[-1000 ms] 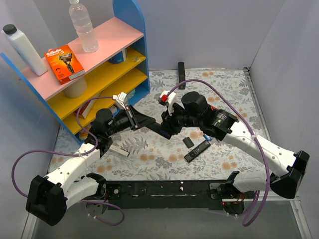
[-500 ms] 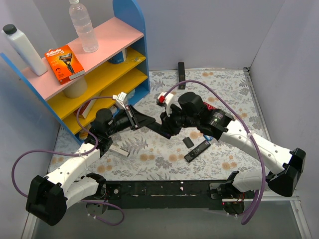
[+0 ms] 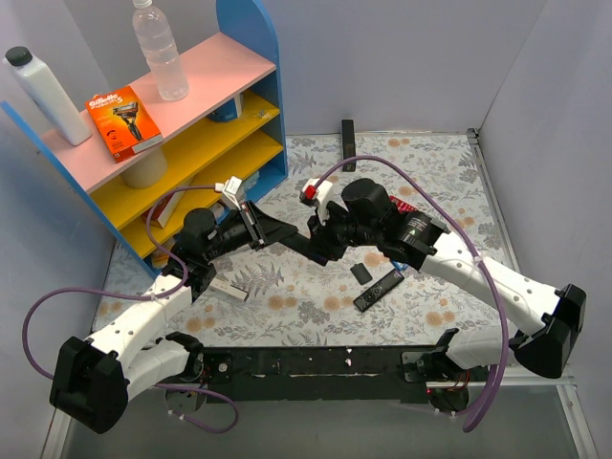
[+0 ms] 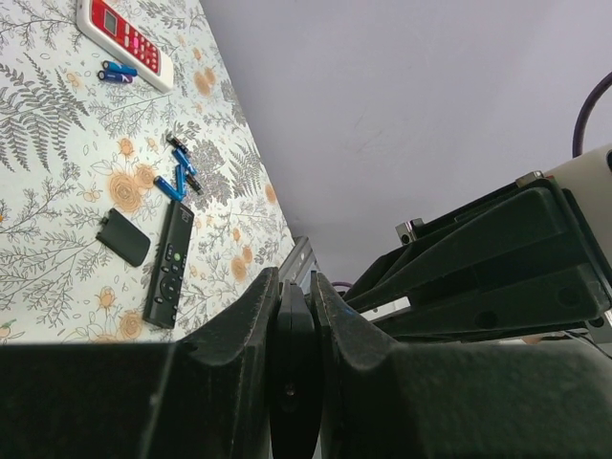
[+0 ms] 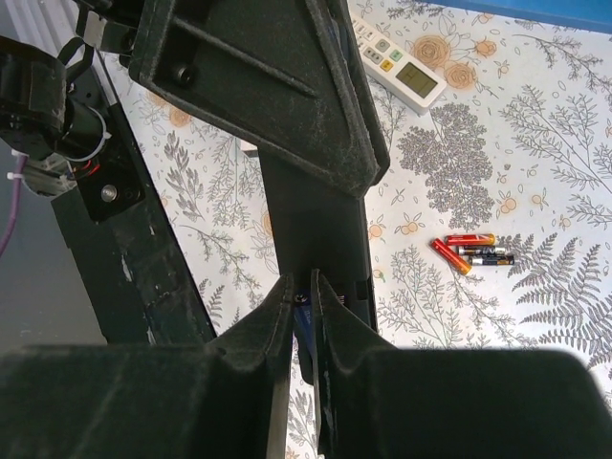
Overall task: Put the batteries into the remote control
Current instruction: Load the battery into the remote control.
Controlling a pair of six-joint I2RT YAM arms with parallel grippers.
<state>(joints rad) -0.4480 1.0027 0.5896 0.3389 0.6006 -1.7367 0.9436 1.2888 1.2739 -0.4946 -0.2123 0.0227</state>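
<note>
Left pincer on remote control edges

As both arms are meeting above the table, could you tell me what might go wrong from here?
The left hand grips the black remote at one end, and the rest juts out unsupported; a push from the right hand might tilt it or make it slip. The blue battery is nearly hidden between the right hand's fingers, so its alignment cannot be checked; it might jam or drop.
</note>
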